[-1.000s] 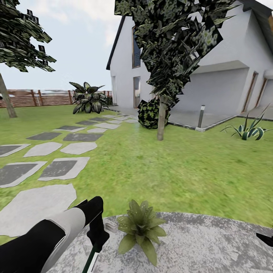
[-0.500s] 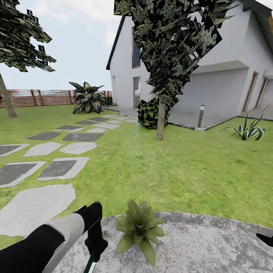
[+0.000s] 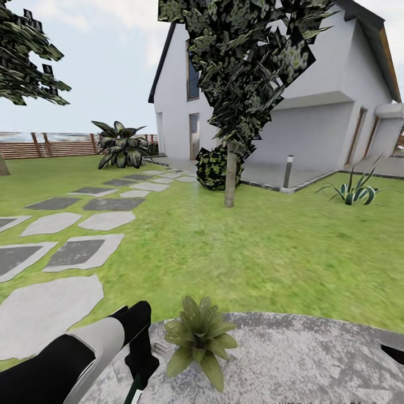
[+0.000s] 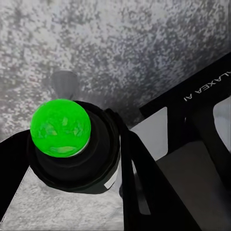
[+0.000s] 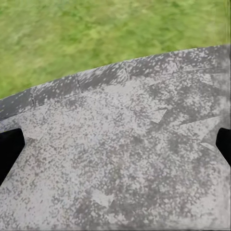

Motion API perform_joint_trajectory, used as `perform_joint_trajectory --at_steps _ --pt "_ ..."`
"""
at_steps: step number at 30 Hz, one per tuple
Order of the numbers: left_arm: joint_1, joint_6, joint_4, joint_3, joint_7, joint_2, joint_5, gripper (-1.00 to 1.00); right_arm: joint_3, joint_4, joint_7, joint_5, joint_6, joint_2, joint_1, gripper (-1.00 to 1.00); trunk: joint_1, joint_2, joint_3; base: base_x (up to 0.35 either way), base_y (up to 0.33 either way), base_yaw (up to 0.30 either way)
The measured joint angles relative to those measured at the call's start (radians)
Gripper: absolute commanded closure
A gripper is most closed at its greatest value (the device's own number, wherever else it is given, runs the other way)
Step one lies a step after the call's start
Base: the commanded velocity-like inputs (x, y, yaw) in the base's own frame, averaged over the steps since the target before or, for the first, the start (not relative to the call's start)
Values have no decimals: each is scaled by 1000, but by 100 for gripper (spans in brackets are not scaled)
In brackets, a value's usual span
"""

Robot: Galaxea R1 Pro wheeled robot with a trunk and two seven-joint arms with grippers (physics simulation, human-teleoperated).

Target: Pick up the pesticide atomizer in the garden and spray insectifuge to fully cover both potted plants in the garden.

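One potted plant (image 3: 197, 341), a low rosette of olive-green leaves, stands toward the far edge of the grey paved patio (image 3: 292, 359). Just left of it hangs my left gripper (image 3: 140, 367), shut on the pesticide atomizer (image 3: 134, 393), whose slim dark green body points down and is cut off by the frame's bottom edge. Seen end-on in the left wrist view, the atomizer (image 4: 60, 127) shows a bright green round top on a dark body between the black fingers (image 4: 144, 192). My right gripper (image 5: 115, 147) is open above bare paving; one tip (image 3: 393, 353) shows at the head view's right edge.
Stepping stones (image 3: 73, 252) run across the lawn at the left toward a white house (image 3: 325, 112). A tree (image 3: 230, 179) stands mid-lawn with a dark bush beside it. A grey bollard lamp (image 3: 288, 171), a striped agave (image 3: 353, 191) and a brown fence (image 3: 50, 147) lie farther off.
The whole head view has slid to the left, so the camera has turned right. My left gripper with the atomizer sits slightly lower in the picture than a second ago.
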Motion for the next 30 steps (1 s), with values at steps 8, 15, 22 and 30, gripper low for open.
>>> perform_joint_trajectory --at_steps 8,15,22,30 --pt "-1 1 -77 4 -2 7 1 100 2 0 -3 0 0 1 0 -100 0 0 0 0 0 -200" --pt "-1 3 -145 1 -3 14 -3 100 5 -1 -3 0 0 2 0 -100 0 0 0 0 0 -9" --pt "-1 3 -146 -1 -2 44 -3 100 5 0 -5 0 0 6 0 -100 0 0 0 0 0 0" --pt "0 -1 -146 -13 3 39 -2 100 5 0 -5 0 0 6 0 -100 0 0 0 0 0 0"
